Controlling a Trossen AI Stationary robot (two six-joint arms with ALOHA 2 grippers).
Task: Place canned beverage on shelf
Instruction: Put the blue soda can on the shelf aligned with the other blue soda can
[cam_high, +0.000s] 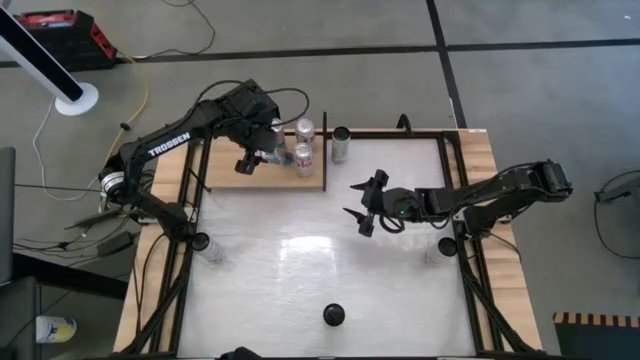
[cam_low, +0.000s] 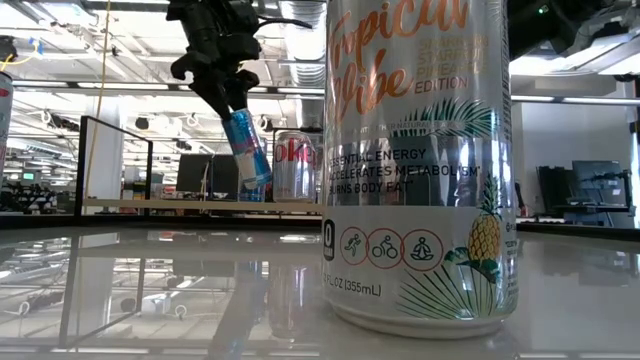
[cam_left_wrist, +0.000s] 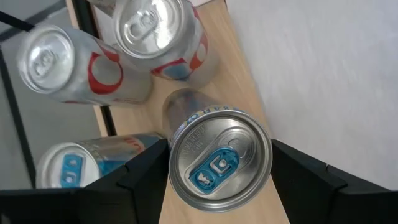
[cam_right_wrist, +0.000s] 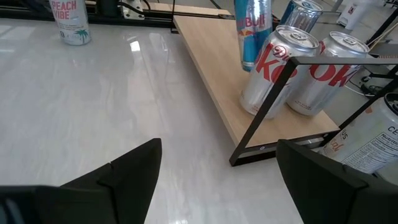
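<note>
**Blue can held over the shelf; right arm waited open**

The white table (cam_high: 300, 270) filled the overhead view, and only that view showed both grippers at once. The shelf (cam_high: 225, 172) lay at the table's far edge, directly under the left gripper (cam_high: 262, 155). The right gripper (cam_high: 362, 205) hung over the middle of the table, well apart from the shelf, its fingers spread with nothing between them.

The left gripper was pinching a slim blue can (cam_left_wrist: 217, 163), one finger (cam_left_wrist: 146, 177) on each side. The left wrist view alone showed the can's silver top with its blue tab, and the wood of the shelf beneath it. The level view alone showed the can tilted, with its lower end down near the board; whether it touched the board could not be told. That view was half blocked by a large Tropical Vibe can (cam_low: 420, 170) standing close to the lens; from above it was only a dark round spot near the table's front edge.

Just beyond the left gripper, two red-and-silver cola cans (cam_high: 304, 145) stood upright on the shelf; the right wrist view showed them side by side behind the black end bar (cam_right_wrist: 273, 106). Another can (cam_high: 341, 145) stood on the table just off the shelf's end, nearer the right gripper.
</note>
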